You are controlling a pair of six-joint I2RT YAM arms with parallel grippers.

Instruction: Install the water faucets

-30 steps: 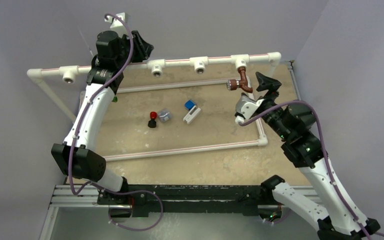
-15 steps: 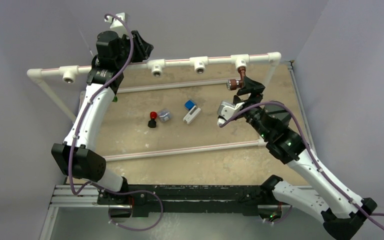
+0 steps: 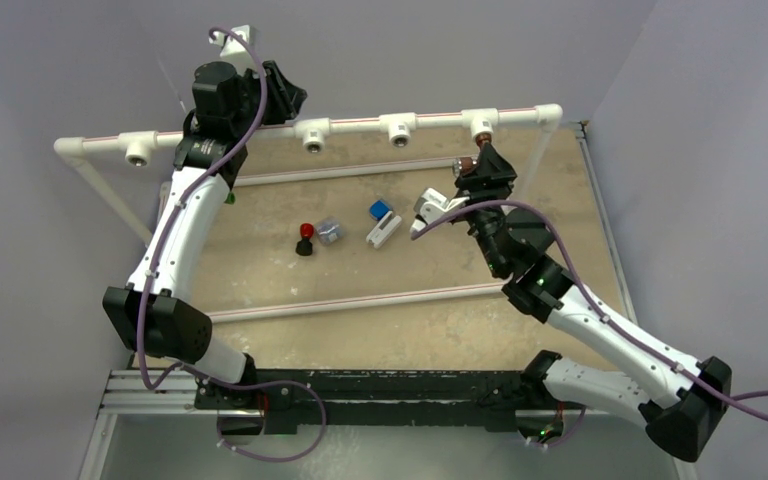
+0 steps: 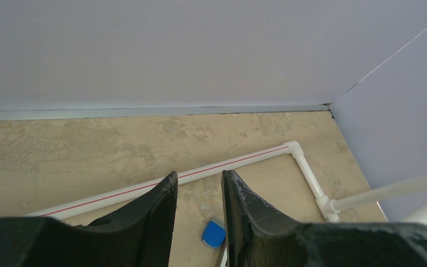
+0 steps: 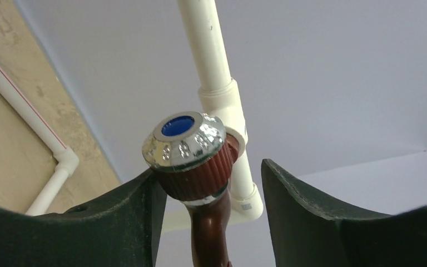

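1. You are looking at the reddish-brown faucet (image 3: 467,163) at the far right. It is sitting plugged into the rightmost tee (image 3: 480,124) of the raised far pipe rail (image 3: 360,125).
2. Its stem is running from the tee down toward the near side. Its chrome cap (image 5: 184,139), blue dot in the middle, is pointing left.
3. Your right gripper (image 5: 211,172) is straddling that capped end, jaws partly spread.
4. The finger (image 5: 139,211) on the left of the wrist view is touching the ribbed brown collar. The other finger is standing off with a clear gap, so nothing is being clamped.
5. Your left gripper (image 4: 199,183) is hanging high at the far left by the rail, jaws a narrow slit apart, gripping nothing.
6. Green faucet (image 3: 230,198): only a speck is showing beside the left arm, so you cannot tell which way it is pointing.
7. The blue-white block (image 3: 382,222) and the red-and-black knob (image 3: 305,238) are lying mid-table (image 3: 410,330), well apart from both grippers.
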